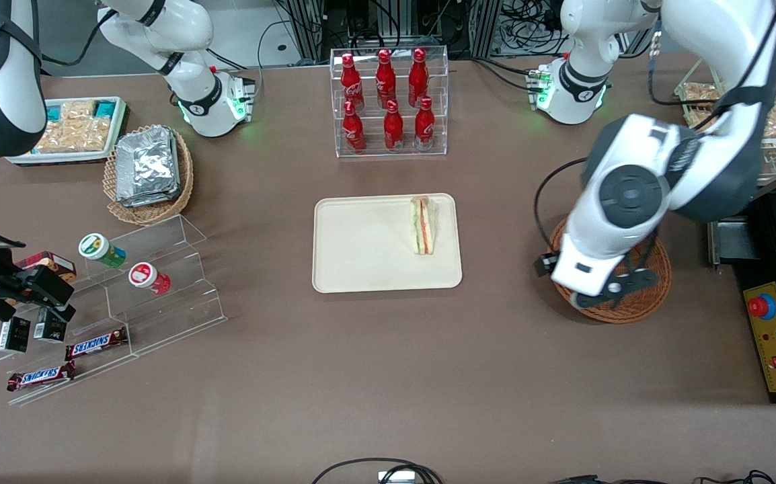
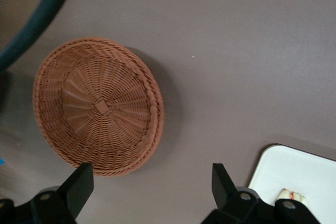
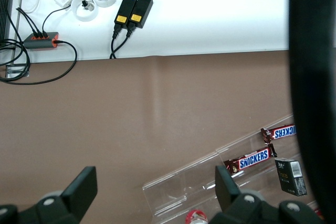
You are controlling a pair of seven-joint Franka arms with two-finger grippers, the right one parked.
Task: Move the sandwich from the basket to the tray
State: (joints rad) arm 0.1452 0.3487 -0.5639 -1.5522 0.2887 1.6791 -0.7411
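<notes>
Left arm's black two-finger gripper [image 2: 149, 190], nearest the wrist lens: fingers spread wide, nothing between them. It hangs above the round reddish-brown woven wicker basket [image 1: 657, 286], which holds nothing visible. Small triangular sandwich wedge [image 1: 423, 225], pale bread with red, orange and green layers, lies on the flat cream-beige rectangular tray [image 1: 361, 249], at about 3 o'clock on it in the front view, toward the working arm's end. Tray and basket are well apart on the brown table [image 1: 388, 376].

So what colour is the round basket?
Reddish-brown woven wicker basket, clearest in the left wrist view; the open tool hovers above it.
</notes>
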